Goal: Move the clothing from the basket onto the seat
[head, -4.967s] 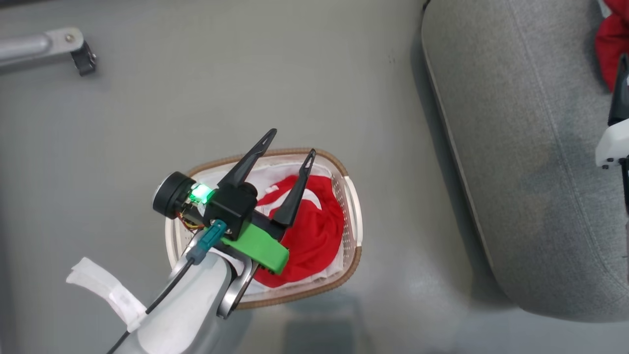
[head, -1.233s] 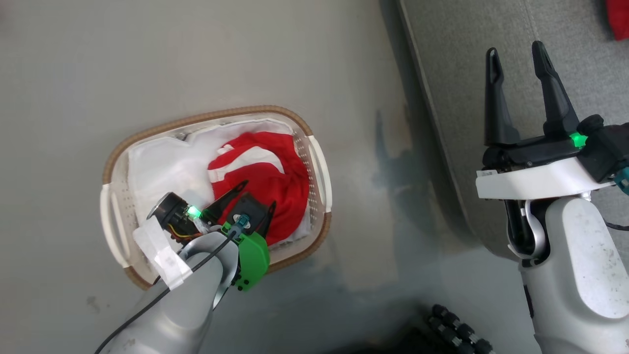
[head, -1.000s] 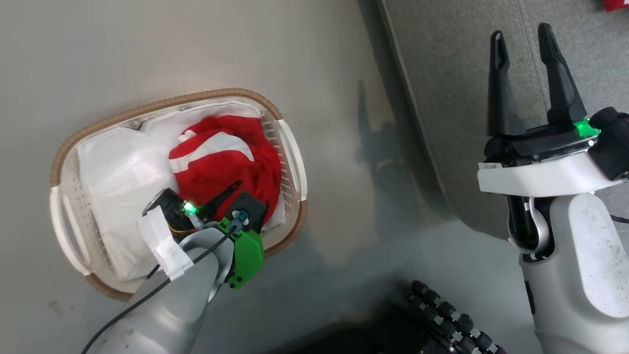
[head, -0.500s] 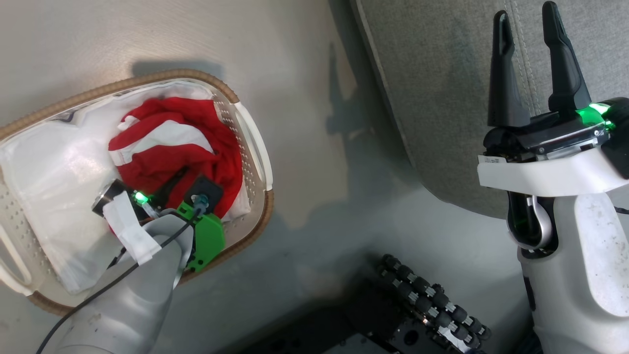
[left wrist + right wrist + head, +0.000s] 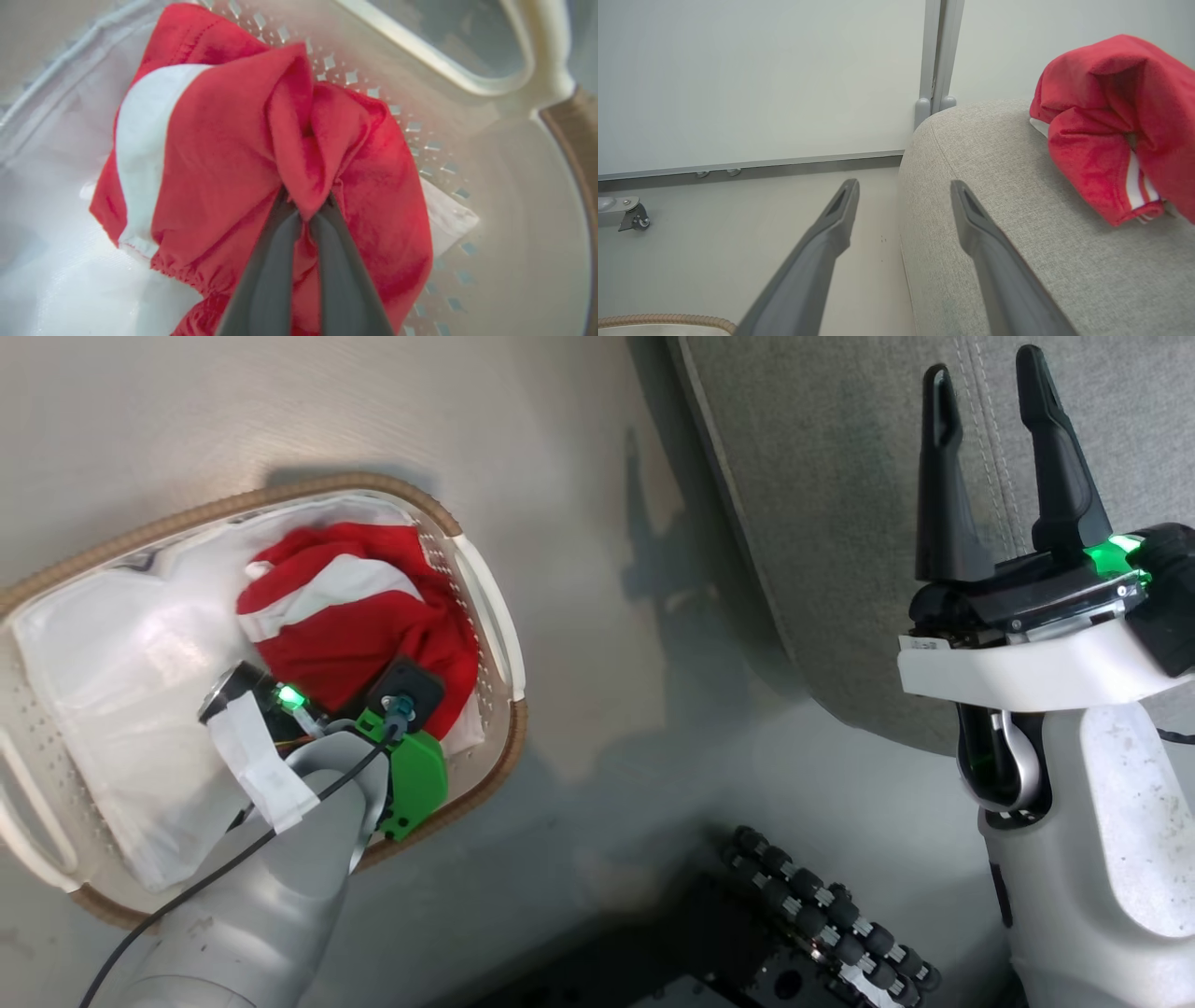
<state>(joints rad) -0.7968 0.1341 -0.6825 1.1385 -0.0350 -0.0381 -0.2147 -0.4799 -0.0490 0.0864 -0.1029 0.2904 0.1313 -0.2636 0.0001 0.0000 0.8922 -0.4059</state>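
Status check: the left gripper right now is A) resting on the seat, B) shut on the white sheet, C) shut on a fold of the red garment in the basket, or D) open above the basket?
C: the left wrist view shows the left gripper shut, with a fold of the red garment pinched in it, inside the basket.

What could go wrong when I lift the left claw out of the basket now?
The left claw pinches only a narrow fold of the red garment, so the fabric might slip free on the lift. The white sheet lies right under that garment and could come up with it. It also leans on the perforated basket wall and may snag.
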